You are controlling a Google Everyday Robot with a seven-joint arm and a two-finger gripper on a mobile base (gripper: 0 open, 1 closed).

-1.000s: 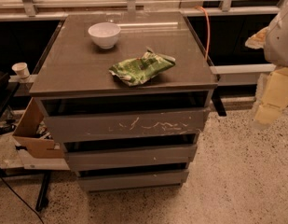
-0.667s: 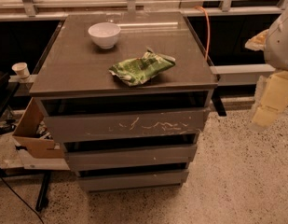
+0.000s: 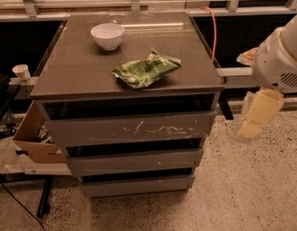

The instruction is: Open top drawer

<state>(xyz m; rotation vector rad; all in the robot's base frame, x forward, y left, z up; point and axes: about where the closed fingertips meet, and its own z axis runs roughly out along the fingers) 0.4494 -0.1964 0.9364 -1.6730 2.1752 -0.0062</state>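
Observation:
The top drawer (image 3: pixel 129 129) is the tallest grey front of the cabinet, with whitish scratch marks across its face and a dark gap above it. It sits about flush with the two shallower drawers (image 3: pixel 136 160) below. My gripper (image 3: pixel 256 117), cream-coloured, hangs from the white arm (image 3: pixel 282 57) to the right of the cabinet. It is well above the height of the top drawer, apart from it, and holds nothing that I can see.
On the cabinet top (image 3: pixel 80 71) stand a white bowl (image 3: pixel 107 35) and a crumpled green bag (image 3: pixel 145 70). A cardboard box (image 3: pixel 35 138) and a paper cup (image 3: pixel 21 72) are at the left. An orange cable (image 3: pixel 214 32) runs behind. The speckled floor (image 3: pixel 253 186) spreads to the right.
My gripper has moved a little to the left and down, closer to the cabinet's right side. The drawers and the things on top have not moved.

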